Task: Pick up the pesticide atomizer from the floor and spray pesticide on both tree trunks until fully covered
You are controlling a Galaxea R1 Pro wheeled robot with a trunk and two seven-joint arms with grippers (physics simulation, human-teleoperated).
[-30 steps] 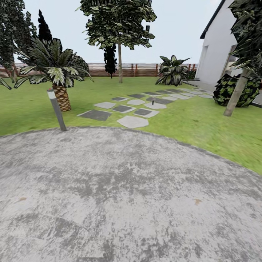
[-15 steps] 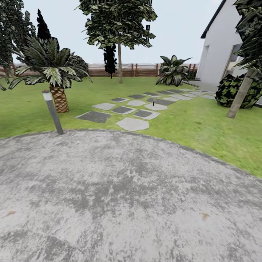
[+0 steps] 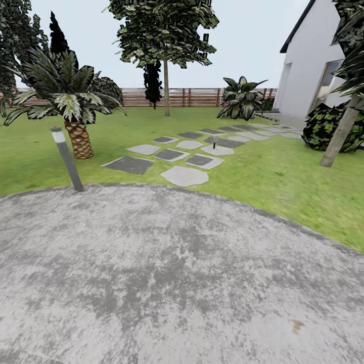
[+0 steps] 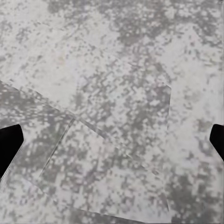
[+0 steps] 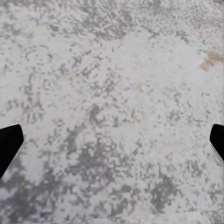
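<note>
No writing shows on the white house (image 3: 308, 76) or the bollard lamp (image 3: 66, 157).

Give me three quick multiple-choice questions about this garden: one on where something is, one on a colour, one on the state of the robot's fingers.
1. Where does the lamp post stand?
A. at the paving's edge, near the palm
B. against the house
C. on the stepping stones

2. What colour is the fence?
A. white
B. brown
C. blue

3. How are both pairs of fingers?
A. shut on a bottle
B. spread apart, holding nothing
C. shut on a branch

Answers:
1 A: its foot meets the grey paving beside the palm.
2 B: brown slats.
3 B: the left fingers and right fingers sit at opposite edges, bare paving between.
</note>
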